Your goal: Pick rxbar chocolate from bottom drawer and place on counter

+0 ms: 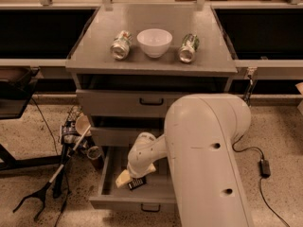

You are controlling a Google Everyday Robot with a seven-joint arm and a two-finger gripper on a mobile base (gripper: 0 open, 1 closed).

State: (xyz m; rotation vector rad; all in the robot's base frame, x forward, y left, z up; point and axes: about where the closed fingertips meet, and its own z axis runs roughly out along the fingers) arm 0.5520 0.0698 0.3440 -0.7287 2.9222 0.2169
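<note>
The bottom drawer is pulled open, a shallow grey tray low in the camera view. My gripper reaches down into it from my big white arm. The rxbar chocolate, a small dark bar with pale stripes, lies at the gripper's tip on the drawer floor. It is not held. The counter is the grey top of the cabinet, far above the gripper.
A white bowl stands mid-counter between two shiny cans lying on their sides. The two upper drawers are slightly open. A grabber tool and cables lie on the floor at left, a power brick at right.
</note>
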